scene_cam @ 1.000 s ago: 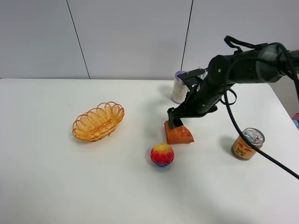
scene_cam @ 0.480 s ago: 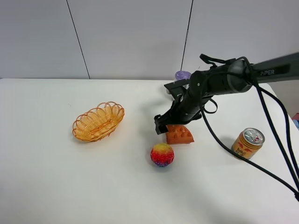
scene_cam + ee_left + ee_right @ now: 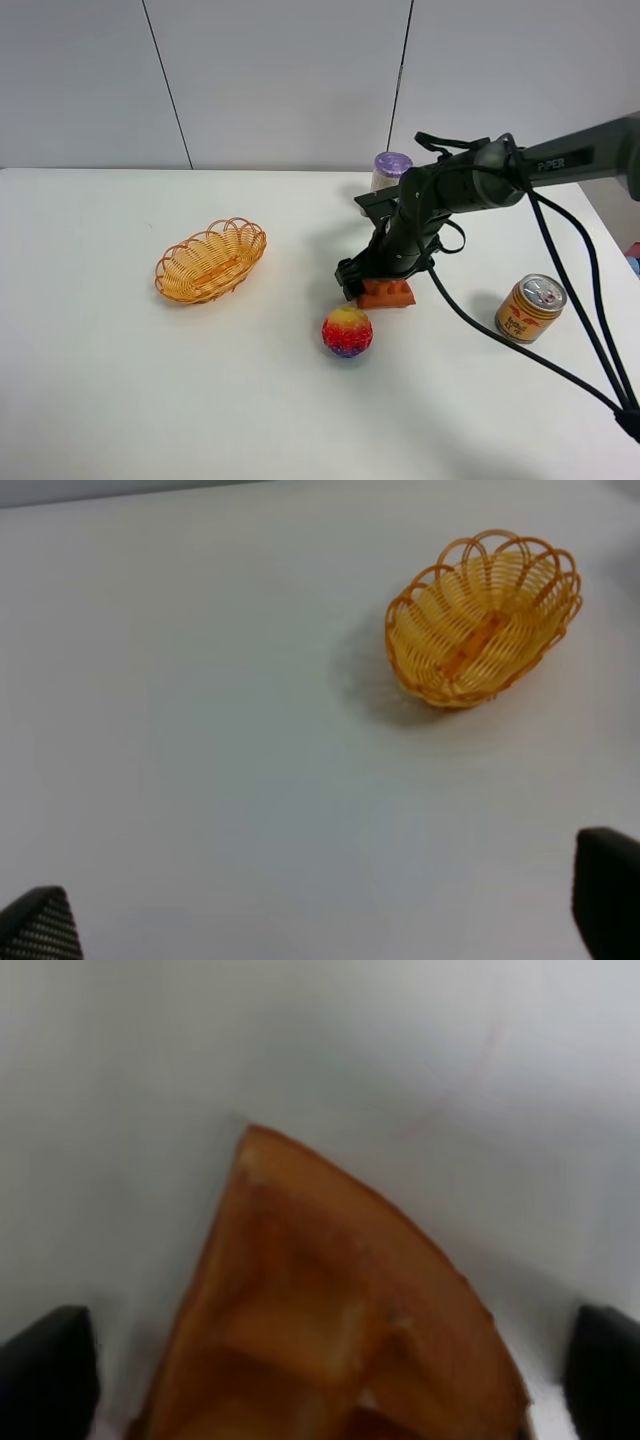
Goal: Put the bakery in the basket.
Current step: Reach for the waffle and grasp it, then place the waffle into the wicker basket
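The bakery, an orange-brown waffle wedge (image 3: 390, 294), lies flat on the white table right of centre, partly covered by my right arm. My right gripper (image 3: 368, 281) is low over it. In the right wrist view the waffle (image 3: 330, 1330) fills the space between the two dark fingertips (image 3: 45, 1365), which stand wide apart, so the gripper (image 3: 320, 1380) is open. The golden wicker basket (image 3: 211, 260) sits to the left and holds nothing; it also shows in the left wrist view (image 3: 483, 618). My left gripper (image 3: 322, 920) is open and holds nothing, some way from the basket.
A red-yellow-purple ball (image 3: 347, 331) lies just in front of the waffle. An orange drink can (image 3: 530, 308) stands to the right. A purple-lidded cup (image 3: 390, 172) stands behind my right arm. Black cables (image 3: 570, 300) trail to the right.
My right arm has swung left and then settled lower over the waffle, covering more of it. The cup behind the arm shows less than at first. The waffle, ball and basket have stayed put.
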